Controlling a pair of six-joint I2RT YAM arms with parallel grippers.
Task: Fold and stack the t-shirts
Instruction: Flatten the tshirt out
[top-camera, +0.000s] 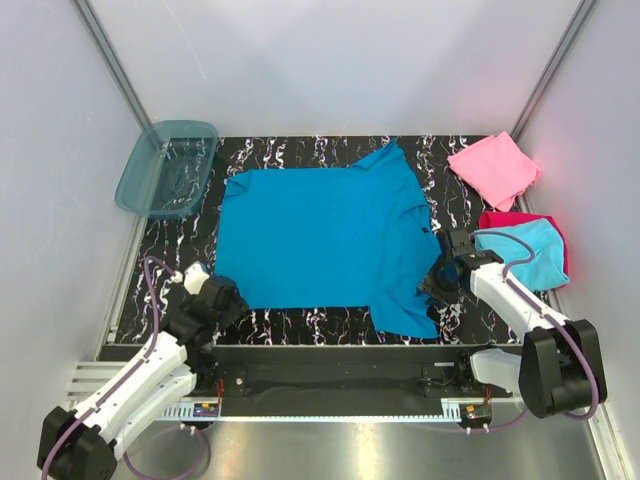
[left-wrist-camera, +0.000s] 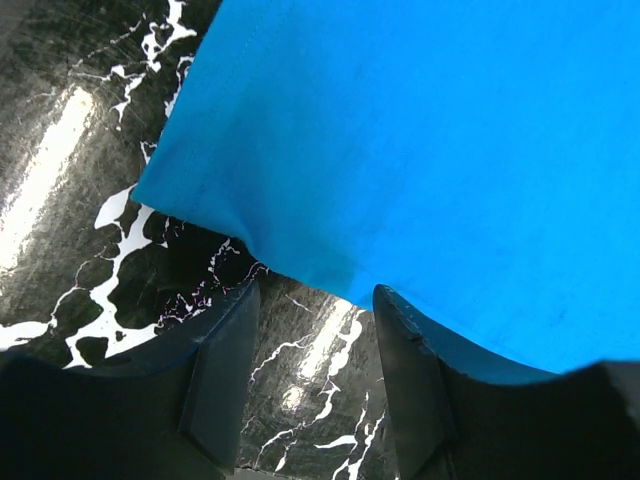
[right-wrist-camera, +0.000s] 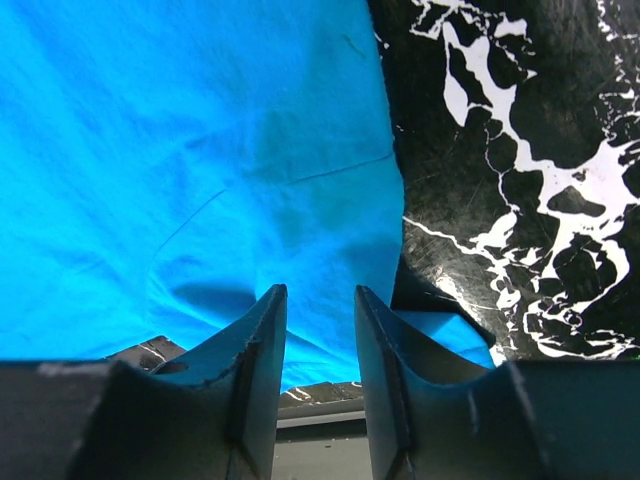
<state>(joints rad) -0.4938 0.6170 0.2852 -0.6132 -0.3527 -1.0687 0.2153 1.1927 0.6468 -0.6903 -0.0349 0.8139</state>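
Left hand (left-wrist-camera: 318, 300), fingers parted and empty, sits at the near-left corner of the large teal t-shirt (top-camera: 320, 235), which we see spread across the marbled bench (top-camera: 300, 322). Our right hand (right-wrist-camera: 318, 295), also parted, hangs over its near-right edge. To the right lie a folded pink t-shirt (top-camera: 493, 167) and a cyan t-shirt (top-camera: 535, 255) atop a magenta t-shirt (top-camera: 505, 219). At far left is a blue tub (top-camera: 165, 170).

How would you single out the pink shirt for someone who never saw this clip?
Find the black marbled table and go to its far right corner. The pink t-shirt lies there folded, by itself. The nearer pile is a cyan t-shirt on a magenta-red t-shirt.
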